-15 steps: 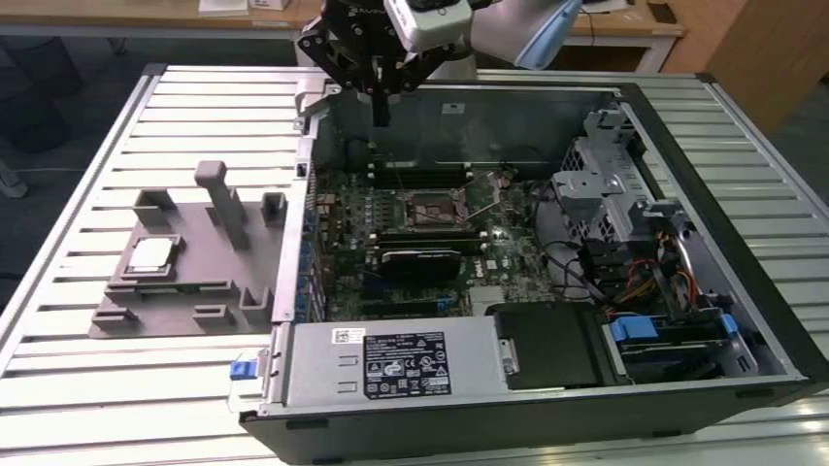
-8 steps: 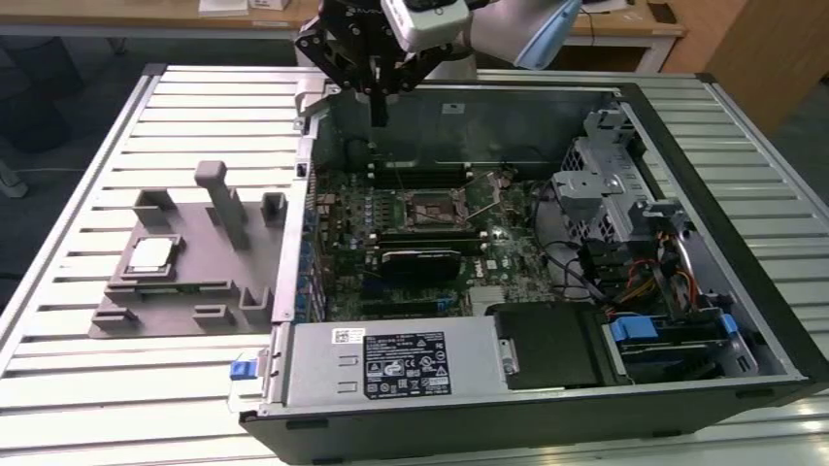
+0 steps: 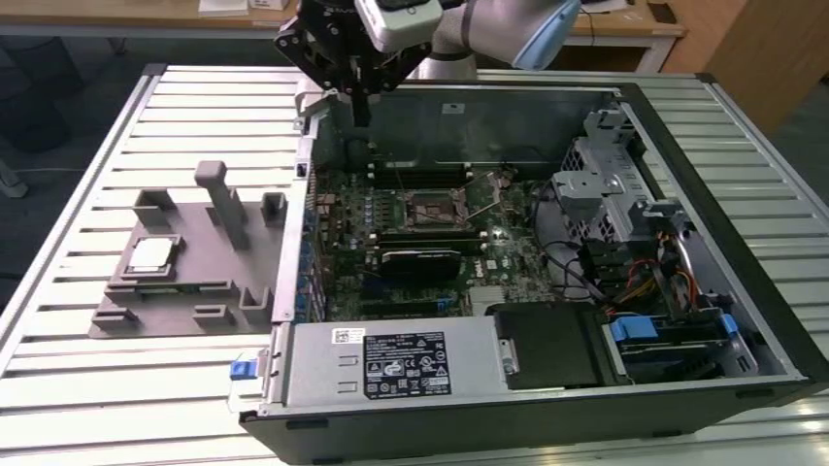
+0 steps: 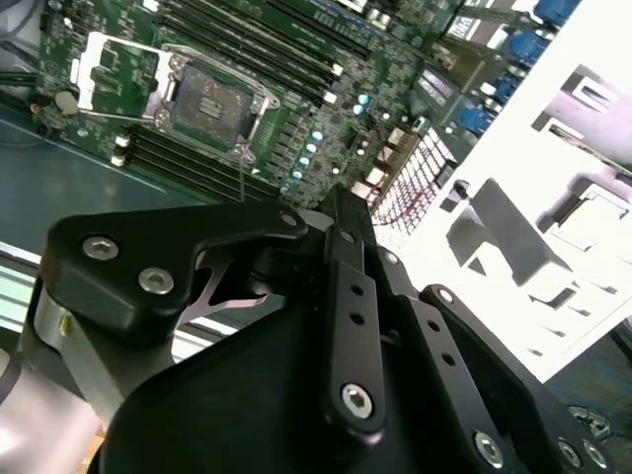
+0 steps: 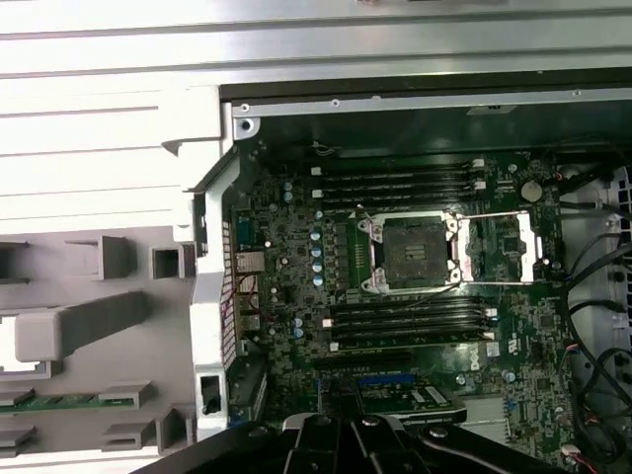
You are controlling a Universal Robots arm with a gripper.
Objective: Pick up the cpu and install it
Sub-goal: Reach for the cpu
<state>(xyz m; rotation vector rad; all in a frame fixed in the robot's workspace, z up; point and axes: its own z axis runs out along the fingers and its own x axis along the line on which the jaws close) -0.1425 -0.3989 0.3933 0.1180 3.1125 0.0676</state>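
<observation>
The cpu (image 3: pixel 151 254), a small pale silver square, lies in a recess of the grey tray (image 3: pixel 194 291) at the exterior view's left, outside the computer case. My gripper (image 3: pixel 360 109) hangs above the case's far corner nearest the tray, well away from the cpu, fingers pointing down, shut and holding nothing. The motherboard socket (image 3: pixel 428 207) stands uncovered with its metal load plate swung open; in both wrist views the socket (image 5: pixel 410 252) (image 4: pixel 212 104) shows bare contacts. The gripper body (image 4: pixel 341 212) fills the near part of the second wrist view.
The open computer case (image 3: pixel 674 126) lies on a slatted metal table (image 3: pixel 116 388). Black RAM sticks (image 5: pixel 405 183) flank the socket. A drive cage (image 3: pixel 603 184), cables and a power supply (image 3: pixel 388 364) crowd the case. An upright post (image 3: pixel 220 199) stands on the tray.
</observation>
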